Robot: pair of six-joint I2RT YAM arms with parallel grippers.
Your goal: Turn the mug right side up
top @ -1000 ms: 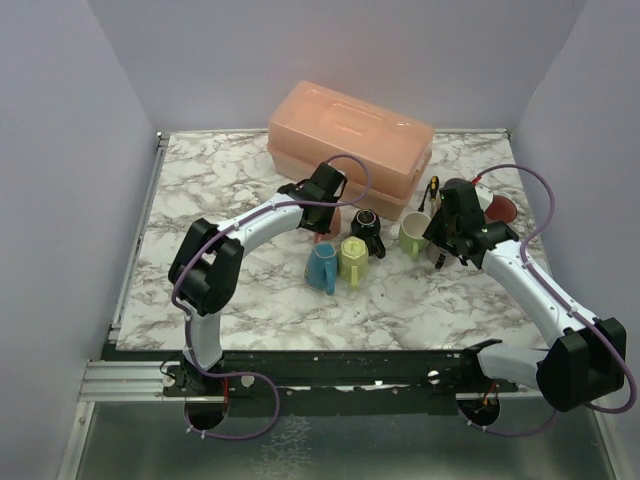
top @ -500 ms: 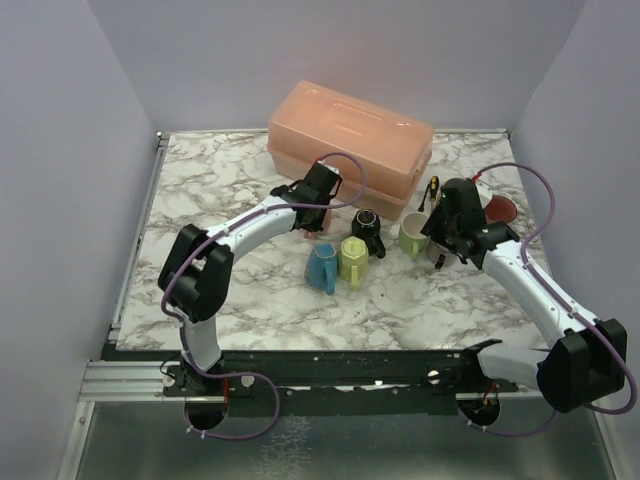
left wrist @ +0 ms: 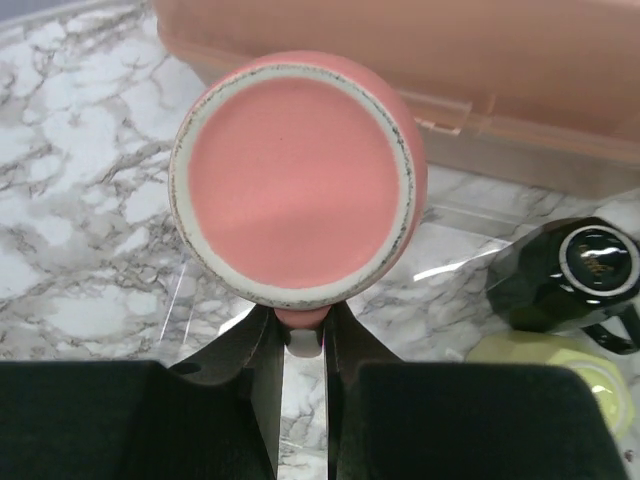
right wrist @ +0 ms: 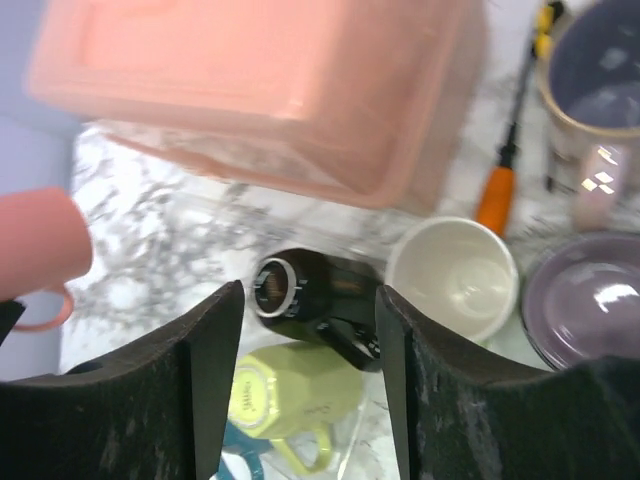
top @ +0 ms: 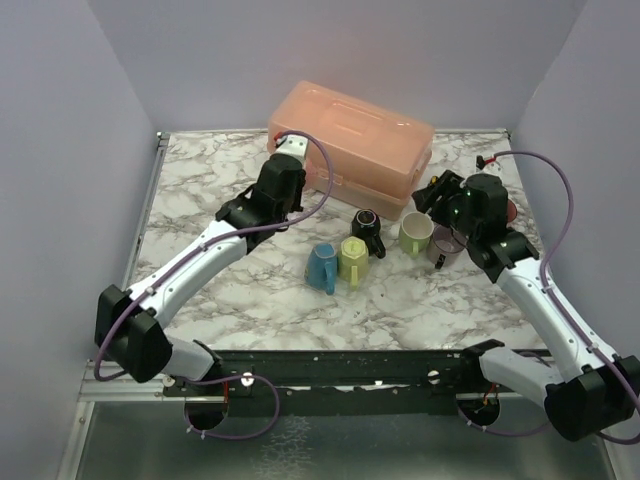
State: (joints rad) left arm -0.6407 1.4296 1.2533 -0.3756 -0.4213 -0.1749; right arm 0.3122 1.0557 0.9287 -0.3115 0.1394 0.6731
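My left gripper (left wrist: 300,322) is shut on the handle of a pink mug (left wrist: 297,175). The mug's flat base faces the wrist camera, and it hangs above the marble table in front of the orange box. The right wrist view catches the pink mug (right wrist: 38,243) at its left edge. From above, the left gripper (top: 272,195) covers the mug. My right gripper (top: 437,195) is open above the group of mugs and holds nothing; its wrist view has the right gripper (right wrist: 308,295) over a black mug (right wrist: 315,295).
An orange lidded box (top: 350,145) stands at the back. In front of it are a black mug (top: 366,225), a yellow-green mug (top: 353,258), a blue mug (top: 322,267), an upright cream mug (top: 416,233) and a purple mug (top: 446,245). A screwdriver (right wrist: 497,195) lies beside the box.
The left arm has swung left and back with the pink mug, away from the group of mugs. The right gripper has moved back and up, and its jaws have opened wider.
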